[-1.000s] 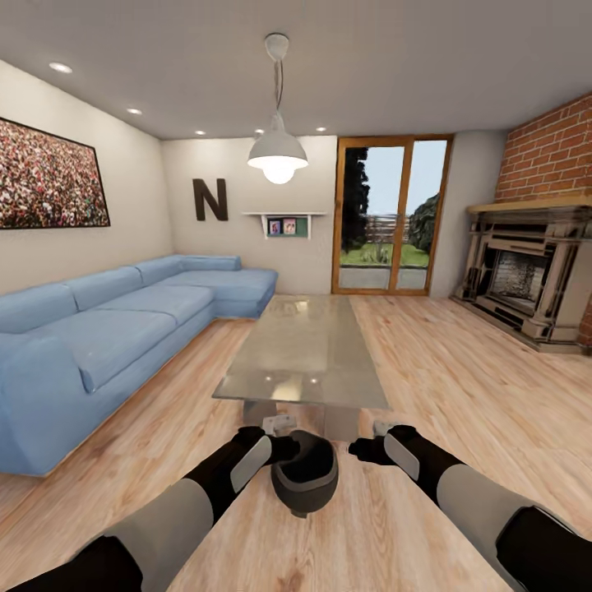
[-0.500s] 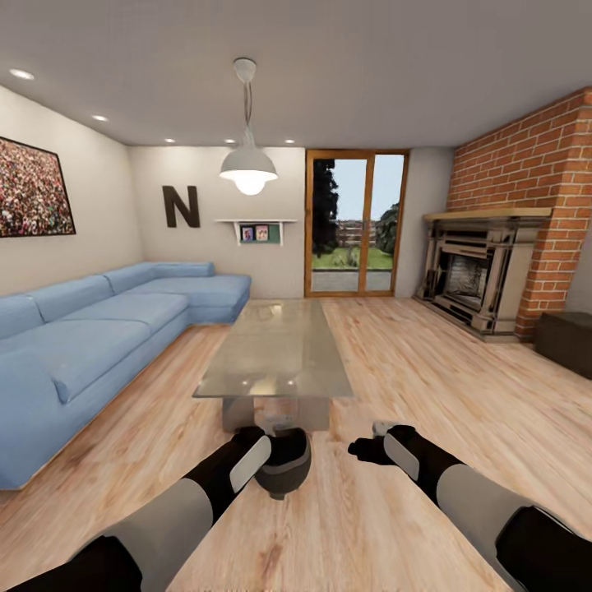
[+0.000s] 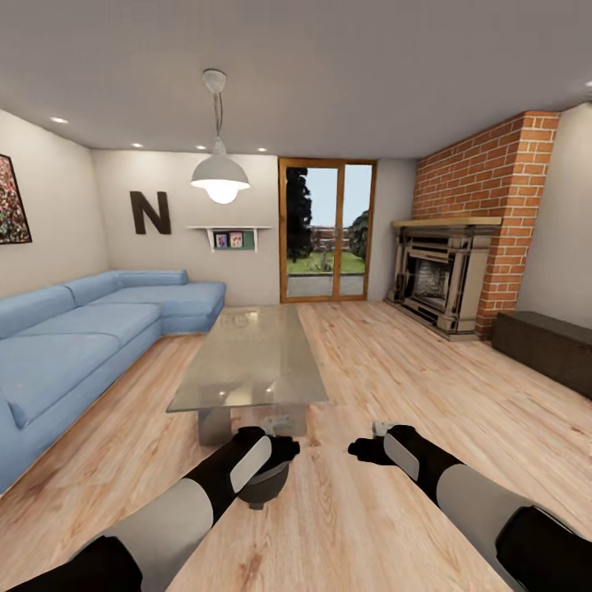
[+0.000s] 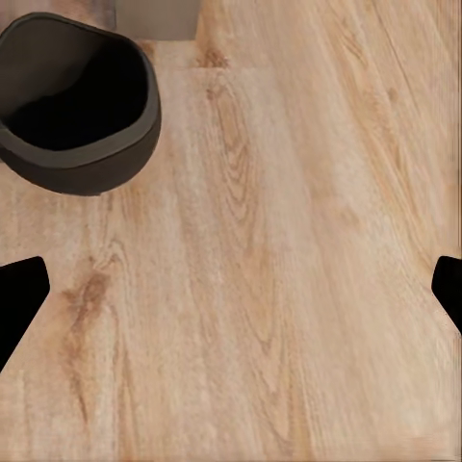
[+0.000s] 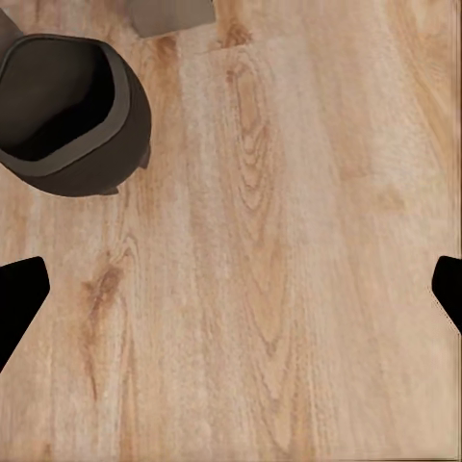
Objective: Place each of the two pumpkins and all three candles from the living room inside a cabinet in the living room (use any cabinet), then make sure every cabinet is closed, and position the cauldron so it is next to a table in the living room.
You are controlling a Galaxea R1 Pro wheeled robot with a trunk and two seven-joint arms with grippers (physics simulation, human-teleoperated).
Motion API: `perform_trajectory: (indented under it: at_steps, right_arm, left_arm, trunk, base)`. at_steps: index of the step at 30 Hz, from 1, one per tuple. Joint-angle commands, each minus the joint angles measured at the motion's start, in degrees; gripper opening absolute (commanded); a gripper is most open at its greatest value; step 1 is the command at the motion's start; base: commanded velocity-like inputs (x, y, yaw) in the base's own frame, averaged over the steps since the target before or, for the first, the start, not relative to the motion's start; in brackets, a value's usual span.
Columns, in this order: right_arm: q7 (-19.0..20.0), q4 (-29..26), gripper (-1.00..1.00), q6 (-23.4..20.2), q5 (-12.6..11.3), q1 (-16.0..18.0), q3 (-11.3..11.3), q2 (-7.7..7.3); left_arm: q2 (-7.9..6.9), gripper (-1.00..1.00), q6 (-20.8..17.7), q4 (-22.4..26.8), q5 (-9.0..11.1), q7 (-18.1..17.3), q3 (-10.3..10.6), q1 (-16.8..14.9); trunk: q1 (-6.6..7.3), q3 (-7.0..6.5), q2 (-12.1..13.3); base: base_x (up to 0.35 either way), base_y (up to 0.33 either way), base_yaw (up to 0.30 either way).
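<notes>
My wrist views show both my left jaws [image 4: 231, 279] and right jaws [image 5: 231, 279] spread wide and empty, the cauldron [image 4: 77, 106] on the floor [image 4: 289, 241] ahead of them beside the tabletop [image 3: 251, 362], while my head has swung rightward, revealing the cabinet [image 3: 547, 345].

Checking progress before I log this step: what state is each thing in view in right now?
cauldron: upright on the plank floor, mouth open, nothing visible inside, close by the table's near end.
table: top bare, standing on the floor.
cabinet: front panels look closed.
left gripper: open, holding nothing.
right gripper: open, holding nothing.
ceiling lamp: lit.
glass door: appears shut.
</notes>
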State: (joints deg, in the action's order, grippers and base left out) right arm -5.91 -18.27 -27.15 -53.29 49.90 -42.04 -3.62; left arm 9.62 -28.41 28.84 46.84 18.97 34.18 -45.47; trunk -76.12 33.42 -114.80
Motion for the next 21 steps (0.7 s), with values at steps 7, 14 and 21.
perform_trajectory:
  at_steps: [7, 14, 21]
  right_arm:
    - [-0.5, -0.2, 1.00, -0.2, -0.7, 0.0, -0.4, -0.07]
    - [-0.5, -0.2, 1.00, -0.2, -0.7, 0.1, -0.3, -0.07]
    - [-0.5, -0.1, 1.00, -0.2, -0.7, 0.0, -0.4, -0.07]
  left_arm:
    - [-0.04, 1.00, -0.1, 0.1, 0.6, 0.5, 0.4, -0.1]
    - [-0.04, 1.00, -0.1, 0.1, 0.6, 0.5, 0.4, -0.1]
    - [-0.04, 1.00, -0.1, 0.1, 0.6, 0.5, 0.4, -0.1]
  trunk:
    - [1.33, -1.48, 2.4]
    - [1.33, -1.94, 2.4]
    - [1.33, -2.41, 2.4]
  base:
    - [0.000, 0.000, -0.213]
    - [0.000, 0.000, -0.213]
    - [0.000, 0.000, -0.213]
